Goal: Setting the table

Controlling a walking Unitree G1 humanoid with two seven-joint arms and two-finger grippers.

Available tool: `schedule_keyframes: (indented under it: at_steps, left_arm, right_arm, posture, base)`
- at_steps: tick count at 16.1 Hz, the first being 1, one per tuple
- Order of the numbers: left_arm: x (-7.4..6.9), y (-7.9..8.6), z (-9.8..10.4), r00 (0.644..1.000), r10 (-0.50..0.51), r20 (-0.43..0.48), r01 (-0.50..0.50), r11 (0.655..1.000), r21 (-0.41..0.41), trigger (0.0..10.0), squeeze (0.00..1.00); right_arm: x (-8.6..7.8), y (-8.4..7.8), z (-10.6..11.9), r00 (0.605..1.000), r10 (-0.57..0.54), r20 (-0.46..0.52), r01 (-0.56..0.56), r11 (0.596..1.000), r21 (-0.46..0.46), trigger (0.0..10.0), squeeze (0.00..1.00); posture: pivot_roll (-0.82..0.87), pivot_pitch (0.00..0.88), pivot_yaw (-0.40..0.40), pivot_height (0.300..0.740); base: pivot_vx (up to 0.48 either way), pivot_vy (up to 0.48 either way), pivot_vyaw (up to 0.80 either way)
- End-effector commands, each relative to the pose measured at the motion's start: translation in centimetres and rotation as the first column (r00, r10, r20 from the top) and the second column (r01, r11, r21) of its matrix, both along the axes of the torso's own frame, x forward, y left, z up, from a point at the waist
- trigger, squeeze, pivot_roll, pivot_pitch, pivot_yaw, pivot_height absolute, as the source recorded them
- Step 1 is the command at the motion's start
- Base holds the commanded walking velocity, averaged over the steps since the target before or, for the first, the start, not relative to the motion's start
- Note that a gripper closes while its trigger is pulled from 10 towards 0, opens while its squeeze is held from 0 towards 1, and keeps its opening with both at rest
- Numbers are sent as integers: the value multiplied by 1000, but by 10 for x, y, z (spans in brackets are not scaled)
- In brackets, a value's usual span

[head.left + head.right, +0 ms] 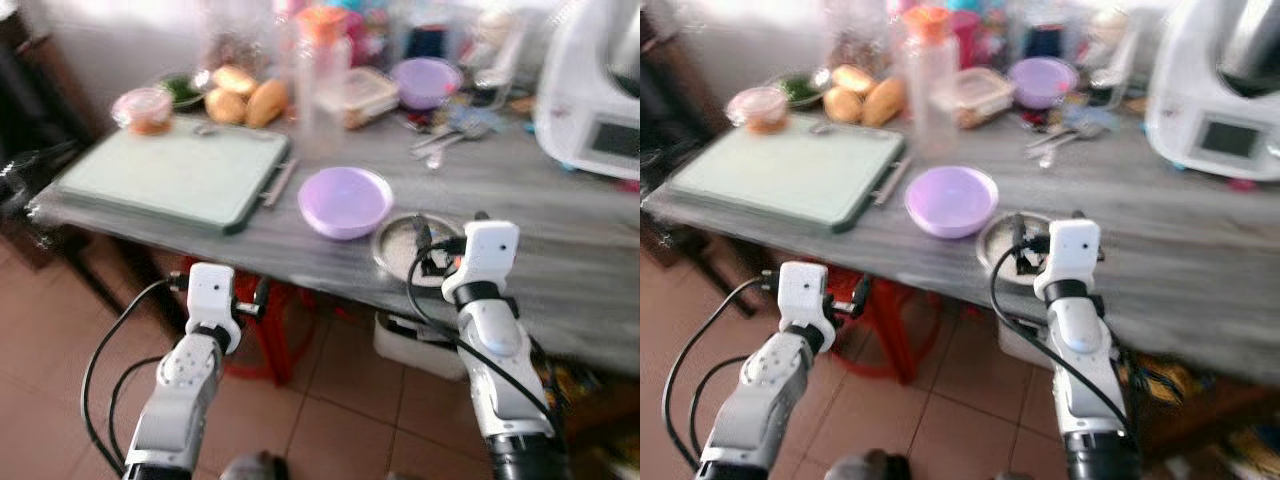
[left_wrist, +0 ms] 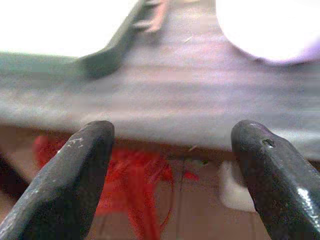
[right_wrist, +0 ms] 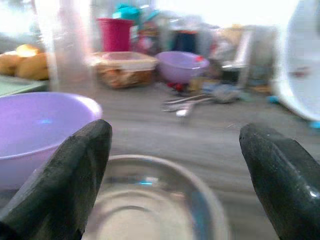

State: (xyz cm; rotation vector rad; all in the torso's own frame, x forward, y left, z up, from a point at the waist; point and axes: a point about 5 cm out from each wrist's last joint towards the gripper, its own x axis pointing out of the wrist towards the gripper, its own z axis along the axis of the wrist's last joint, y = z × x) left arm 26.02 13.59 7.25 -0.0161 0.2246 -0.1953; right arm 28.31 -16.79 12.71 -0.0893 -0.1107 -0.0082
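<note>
Both grippers spread wide, holding nothing; right gripper (image 3: 175,165) hovers over the near rim of the metal bowl (image 1: 412,243), purple bowl (image 1: 345,201) just to its left; left gripper (image 2: 172,165) sits just short of the table (image 1: 560,270) edge, tray (image 1: 170,175) ahead of it.

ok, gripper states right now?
Left gripper: open, empty, short of the table edge.
Right gripper: open, empty, over the metal bowl.
</note>
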Motion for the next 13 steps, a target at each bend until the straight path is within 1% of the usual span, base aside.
schedule_keyframes:
  at_steps: [1, 2, 6, 11, 13]
  left_arm:
    - [3, 0, 1, 1000, -1, 9, 1, 1000, 0, 10000, 0]
    - [4, -1, 2, 1000, -3, 14, 3, 1000, -1, 10000, 0]
    - [6, -1, 2, 1000, 1, 23, -1, 1000, 1, 10000, 0]
    - [5, 1, 1, 1000, 20, 21, -20, 1000, 2, 10000, 0]
    - [5, 0, 1, 1000, 19, 23, -19, 1000, -1, 10000, 0]
  right_arm:
    - [0, -1, 6, 1000, -4, 30, 5, 1000, -8, 10000, 0]
    - [1, -2, 7, 999, -6, 35, 7, 1000, -13, 10000, 0]
    - [2, -3, 9, 999, -6, 43, 7, 1000, -25, 10000, 0]
    - [0, 3, 5, 999, 12, 30, -11, 1000, -27, 10000, 0]
    - [-1, 2, 5, 999, 15, 28, -15, 999, -29, 10000, 0]
  posture:
    - [-38, 0, 59, 740]
    - [-38, 0, 55, 740]
    - [-35, 0, 55, 740]
    - [-33, 0, 48, 740]
    - [-35, 0, 48, 740]
  base:
    - [0, 0, -781]
    - [-247, 0, -556]
    - [-250, 0, 0]
    - [-260, 0, 0]
    - [-264, 0, 0]
